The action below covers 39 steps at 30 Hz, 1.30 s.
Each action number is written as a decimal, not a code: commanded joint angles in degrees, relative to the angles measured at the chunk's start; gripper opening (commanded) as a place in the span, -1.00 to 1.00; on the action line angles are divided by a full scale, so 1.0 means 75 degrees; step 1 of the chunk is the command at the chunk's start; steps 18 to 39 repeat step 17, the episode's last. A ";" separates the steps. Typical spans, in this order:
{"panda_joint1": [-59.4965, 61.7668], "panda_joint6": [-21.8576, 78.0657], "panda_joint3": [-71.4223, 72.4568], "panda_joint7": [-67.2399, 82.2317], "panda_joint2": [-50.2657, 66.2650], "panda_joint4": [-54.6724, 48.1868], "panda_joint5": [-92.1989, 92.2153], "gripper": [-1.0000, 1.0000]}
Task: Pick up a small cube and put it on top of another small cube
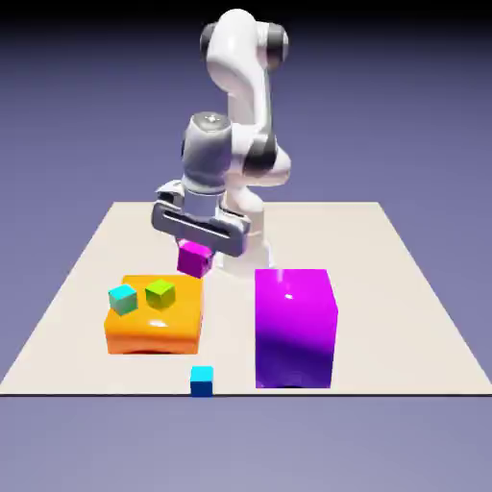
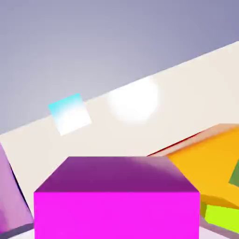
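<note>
— While carrying the magenta cube above the orange block's far edge: gripper clamped on it, mid-transport.

— Next: probably line up over the green cube, lower, release.

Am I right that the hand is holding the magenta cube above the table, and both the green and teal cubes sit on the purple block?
Not quite. The hand does hold the magenta cube above the table, but the green cube and teal cube sit on the orange block, not the purple block. The exterior view shows this.
</note>
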<state>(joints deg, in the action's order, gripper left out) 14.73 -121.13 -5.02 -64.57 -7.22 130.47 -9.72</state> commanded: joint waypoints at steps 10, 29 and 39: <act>0.0625 -0.1322 -0.1975 0.0840 0.0506 0.0954 0.1241 -1.00; 0.0657 -0.2098 -0.1936 0.1039 0.1054 0.1216 0.1507 1.00; 0.0657 -0.2098 -0.1936 0.1039 0.1054 0.1216 0.1507 1.00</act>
